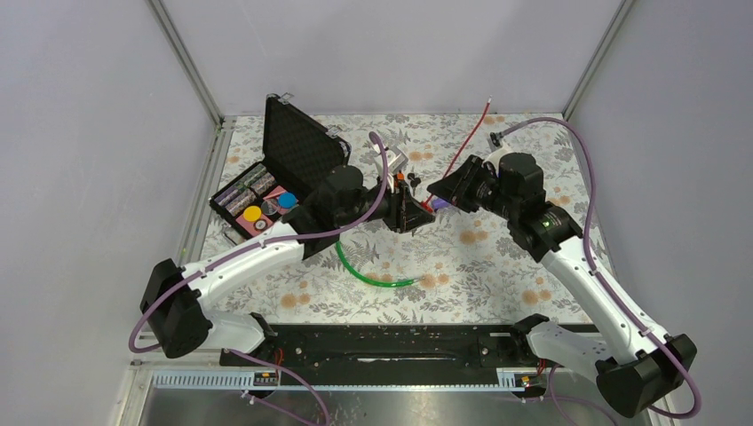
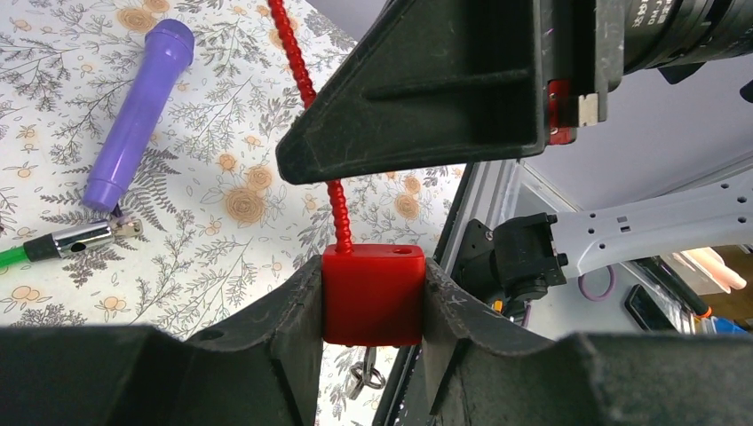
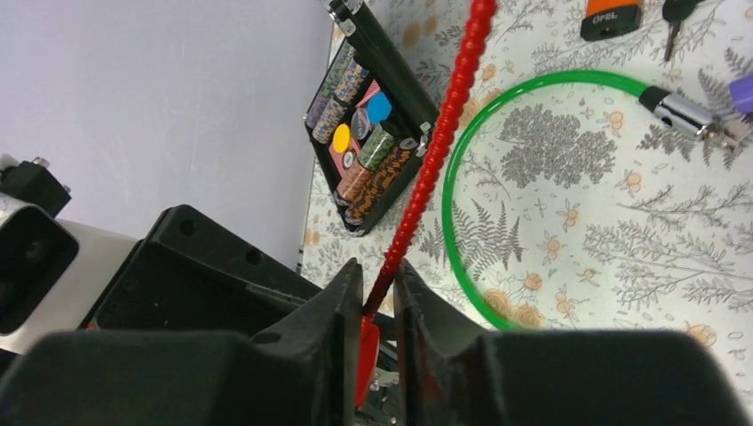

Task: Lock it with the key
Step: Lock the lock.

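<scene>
My left gripper point(image 2: 373, 277) is clamped on the red lock body point(image 2: 371, 306), mid-table. My right gripper point(image 3: 377, 297) pinches its beaded cable point(image 3: 435, 151) just above. The key point(image 2: 366, 374) hangs below the body, opposite the cable end.

Red lock point(image 2: 371, 300) — in left gripper point(image 2: 371, 286), key point(image 2: 365, 376) beneath

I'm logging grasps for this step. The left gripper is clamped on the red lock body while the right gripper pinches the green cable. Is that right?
Not quite. The right gripper pinches the red beaded cable; the green cable lies on the table, as the right wrist view shows. The left gripper is indeed clamped on the red lock body.
</scene>
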Robot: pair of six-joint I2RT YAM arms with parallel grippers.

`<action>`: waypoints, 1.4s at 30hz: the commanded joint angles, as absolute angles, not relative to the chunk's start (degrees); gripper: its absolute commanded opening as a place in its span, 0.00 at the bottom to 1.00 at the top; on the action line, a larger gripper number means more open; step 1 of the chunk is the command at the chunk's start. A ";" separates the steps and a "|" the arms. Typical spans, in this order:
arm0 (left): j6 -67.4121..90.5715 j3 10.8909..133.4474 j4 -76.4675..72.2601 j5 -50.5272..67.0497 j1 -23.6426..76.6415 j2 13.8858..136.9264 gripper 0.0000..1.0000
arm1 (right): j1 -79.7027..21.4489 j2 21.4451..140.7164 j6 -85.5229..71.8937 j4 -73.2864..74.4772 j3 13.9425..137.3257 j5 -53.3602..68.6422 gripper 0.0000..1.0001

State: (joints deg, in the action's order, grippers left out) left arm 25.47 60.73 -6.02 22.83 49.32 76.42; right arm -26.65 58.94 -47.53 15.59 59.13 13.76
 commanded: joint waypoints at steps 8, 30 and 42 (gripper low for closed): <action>26.11 61.01 -9.34 27.32 49.01 70.01 0.92 | -27.25 55.60 -47.96 -1.38 57.84 19.78 0.00; 70.57 55.62 -58.19 55.84 40.86 73.55 0.61 | -27.25 56.41 -59.77 -37.62 53.36 38.59 0.00; 63.24 57.09 -45.96 51.95 40.38 72.21 0.38 | -27.25 55.67 -59.18 -37.73 52.56 40.69 0.00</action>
State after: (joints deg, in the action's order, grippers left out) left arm 67.92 55.64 -48.82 53.52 40.71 74.37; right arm -27.00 56.51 -59.77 -34.63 52.58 38.79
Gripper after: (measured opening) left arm 0.404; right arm 0.045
